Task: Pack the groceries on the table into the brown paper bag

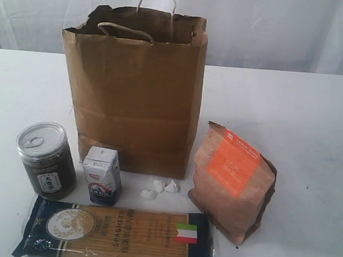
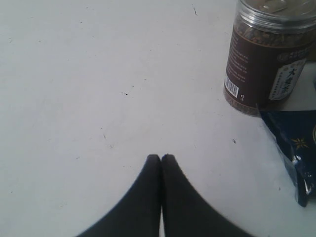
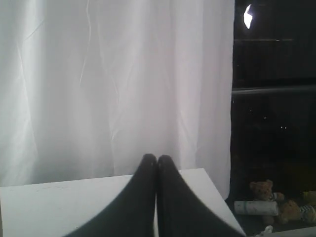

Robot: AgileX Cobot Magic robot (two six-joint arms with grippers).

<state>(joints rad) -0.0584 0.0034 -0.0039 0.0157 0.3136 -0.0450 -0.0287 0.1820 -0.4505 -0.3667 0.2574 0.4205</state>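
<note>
The brown paper bag [image 1: 136, 89] stands upright and open-topped in the middle of the white table [image 1: 316, 117]. In front of it stand a dark jar with a silver pull-tab lid [image 1: 47, 160] [image 2: 269, 57] and a small white-blue carton [image 1: 102, 175]. A long spaghetti pack [image 1: 117, 235] [image 2: 296, 148] lies flat nearest the front edge. An orange-labelled brown pouch [image 1: 233, 182] leans at the right. My left gripper [image 2: 161, 156] is shut and empty over bare table, apart from the jar and the end of the spaghetti pack. My right gripper [image 3: 157, 157] is shut and empty, facing a white curtain. Neither arm shows in the exterior view.
Small white crumpled bits [image 1: 159, 189] lie on the table between carton and pouch. A white curtain [image 3: 113, 84] hangs behind the table. Beyond the table's corner [image 3: 207, 182], stuffed toys [image 3: 276, 202] lie in a dark area.
</note>
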